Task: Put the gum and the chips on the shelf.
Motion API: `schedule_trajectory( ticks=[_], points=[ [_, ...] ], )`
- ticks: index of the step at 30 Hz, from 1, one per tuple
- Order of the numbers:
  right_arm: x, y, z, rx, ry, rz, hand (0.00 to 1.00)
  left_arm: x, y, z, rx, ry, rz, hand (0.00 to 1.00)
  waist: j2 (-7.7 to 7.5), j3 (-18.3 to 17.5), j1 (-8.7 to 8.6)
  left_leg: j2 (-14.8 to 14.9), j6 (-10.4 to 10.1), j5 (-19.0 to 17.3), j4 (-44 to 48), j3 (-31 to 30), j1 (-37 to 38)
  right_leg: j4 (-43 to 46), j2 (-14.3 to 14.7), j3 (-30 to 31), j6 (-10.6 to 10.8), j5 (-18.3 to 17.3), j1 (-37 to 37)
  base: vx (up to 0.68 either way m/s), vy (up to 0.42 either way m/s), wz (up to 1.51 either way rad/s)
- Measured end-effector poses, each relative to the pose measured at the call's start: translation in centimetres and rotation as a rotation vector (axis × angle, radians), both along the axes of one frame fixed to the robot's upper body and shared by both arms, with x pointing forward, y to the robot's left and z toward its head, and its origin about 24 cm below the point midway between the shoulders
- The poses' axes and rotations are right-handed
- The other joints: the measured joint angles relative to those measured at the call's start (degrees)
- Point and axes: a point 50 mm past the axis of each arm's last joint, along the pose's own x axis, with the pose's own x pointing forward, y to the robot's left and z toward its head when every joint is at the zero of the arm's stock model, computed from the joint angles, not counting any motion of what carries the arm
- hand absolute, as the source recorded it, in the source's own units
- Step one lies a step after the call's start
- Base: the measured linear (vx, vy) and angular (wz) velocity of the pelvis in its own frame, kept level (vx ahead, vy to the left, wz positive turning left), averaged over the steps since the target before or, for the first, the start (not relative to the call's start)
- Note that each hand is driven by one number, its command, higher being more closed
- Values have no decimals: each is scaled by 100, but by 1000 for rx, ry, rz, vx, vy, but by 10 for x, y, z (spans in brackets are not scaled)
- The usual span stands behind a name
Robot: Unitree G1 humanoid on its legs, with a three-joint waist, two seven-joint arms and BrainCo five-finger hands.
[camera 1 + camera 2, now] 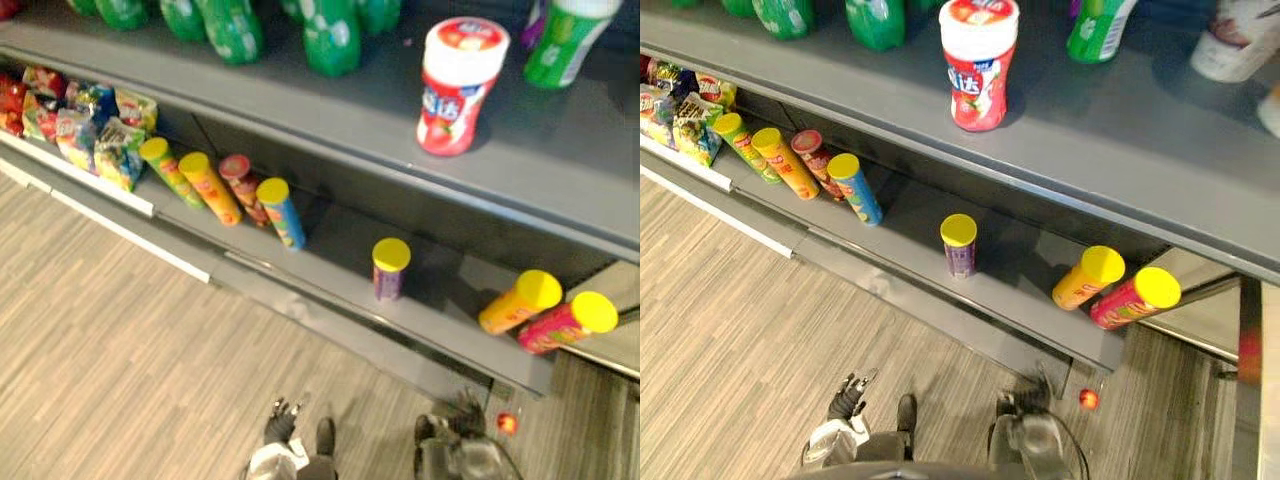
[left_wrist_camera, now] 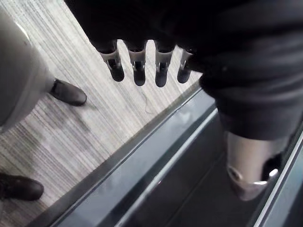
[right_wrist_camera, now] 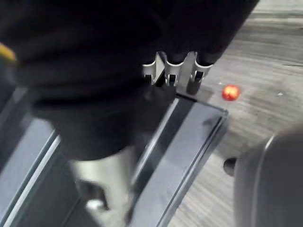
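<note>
My left hand (image 1: 280,420) and right hand (image 1: 455,415) hang at the bottom, fingers straight, holding nothing. Open wood floor (image 1: 120,340) lies before the shelf edge (image 1: 300,292).

The red and white gum bottle (image 1: 979,62) on the upper shelf (image 1: 1120,150) carries white characters on a blue patch, too blurred to read. The print on the chip cans (image 1: 855,188) is not legible either.

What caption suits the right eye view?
Gum jar on upper shelf, chip cans below; left robot hand, right robot hand empty.
</note>
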Motion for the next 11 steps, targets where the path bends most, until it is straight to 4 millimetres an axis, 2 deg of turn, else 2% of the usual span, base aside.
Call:
schedule_trajectory(
  ticks=[1,2,4,6,7,9,10,11],
  points=[
    [-11,-6,-5,39,38,-57,0,-5,3,-2,1,20,11,0,-34,-68,-77,6,-2,-4,-58,58,106,-127,45,54,1,63,98,-10,20,-29],
    [-17,-8,-8,71,55,-104,0,-7,4,-2,2,25,20,0,-54,-108,-79,28,-13,-25,-75,143,162,-194,83,111,-3,103,142,5,20,-38],
    [-43,-19,-16,224,84,-321,0,-15,10,-5,1,52,51,0,-117,-235,-95,92,-33,-137,-86,396,370,-478,184,311,-13,259,335,32,15,-59],
    [-58,-23,-19,335,75,-457,0,-18,11,-7,-7,67,52,0,-133,-269,-129,109,-48,-182,-99,544,522,-589,231,448,-30,338,450,48,20,-53],
    [-73,-28,-22,384,82,-531,0,-21,12,-8,-17,80,49,0,-131,-295,-199,111,-43,-237,-112,678,656,-638,274,560,-23,353,525,68,19,-47],
    [-89,-29,-25,406,114,-567,0,-24,12,-9,-19,89,34,0,-127,-320,-259,112,-53,-281,-139,805,789,-664,291,656,-19,359,593,67,18,-43],
    [-112,-29,-29,430,170,-624,0,-27,12,-10,-20,101,21,0,-119,-392,-269,115,-30,-316,-141,940,859,-678,333,771,-22,361,595,85,19,-41],
    [-121,-27,-30,444,193,-653,0,-28,13,-10,-17,104,13,0,-118,-393,-279,116,-24,-330,-143,985,898,-682,348,813,-22,361,609,72,14,-30]
  ],
)
